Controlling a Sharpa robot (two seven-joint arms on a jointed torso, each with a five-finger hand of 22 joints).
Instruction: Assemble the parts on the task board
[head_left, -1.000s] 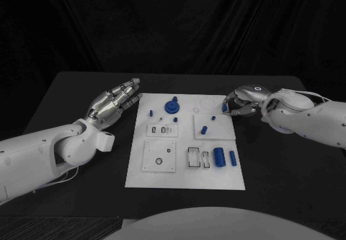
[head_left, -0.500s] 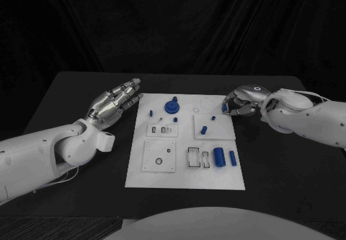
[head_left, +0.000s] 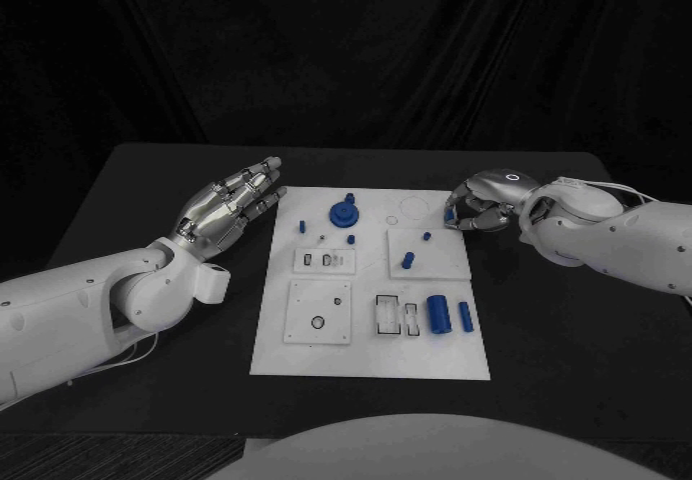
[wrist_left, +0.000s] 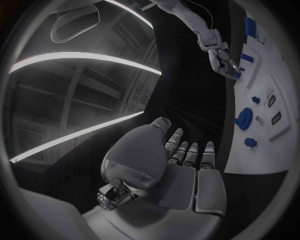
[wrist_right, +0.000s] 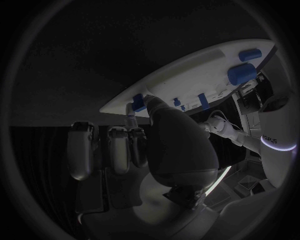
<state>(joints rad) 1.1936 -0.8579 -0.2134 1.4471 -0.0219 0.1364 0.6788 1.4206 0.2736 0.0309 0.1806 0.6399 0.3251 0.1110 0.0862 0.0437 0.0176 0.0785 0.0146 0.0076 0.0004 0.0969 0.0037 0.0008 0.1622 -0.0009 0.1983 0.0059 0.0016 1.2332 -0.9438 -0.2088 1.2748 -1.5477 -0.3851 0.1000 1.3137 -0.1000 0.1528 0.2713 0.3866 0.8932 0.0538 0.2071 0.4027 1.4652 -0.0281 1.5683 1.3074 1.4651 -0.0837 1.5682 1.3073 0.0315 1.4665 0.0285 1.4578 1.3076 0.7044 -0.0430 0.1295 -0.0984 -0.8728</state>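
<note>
Currently my right hand (head_left: 483, 208) sits at the far right corner of the white rectangular task board (head_left: 372, 345), fingers curled in around a small blue peg-shaped part (head_left: 450, 214) at the board's edge. In the right wrist view the thumb and a fingertip (wrist_right: 130, 120) meet on that blue piece (wrist_right: 139, 102) just at the board's rim (wrist_right: 187, 85), so I log it as pinched; I cannot tell whether it is lifted clear of the board or resting on it. I judge the low, edge-on approach is meant to get the piece from the margin without brushing the other parts.

My left hand (head_left: 231, 205) hovers just beside the board's far left edge, flat, fingers straight and close together, holding nothing. I read this as parked: near enough to steady the board, clear of the right hand's work.

On the board: a round blue knob-like part (head_left: 343, 212) stands near the far middle; a thick blue cylinder (head_left: 437, 313) and a slimmer blue cylinder (head_left: 466, 316) lie side by side near the board's near right, next to dark rectangular slots (head_left: 389, 313).

Against the earlier frames: almost no change. The right hand appears a touch nearer the board's corner; the left hand, board and loose parts match.
</note>
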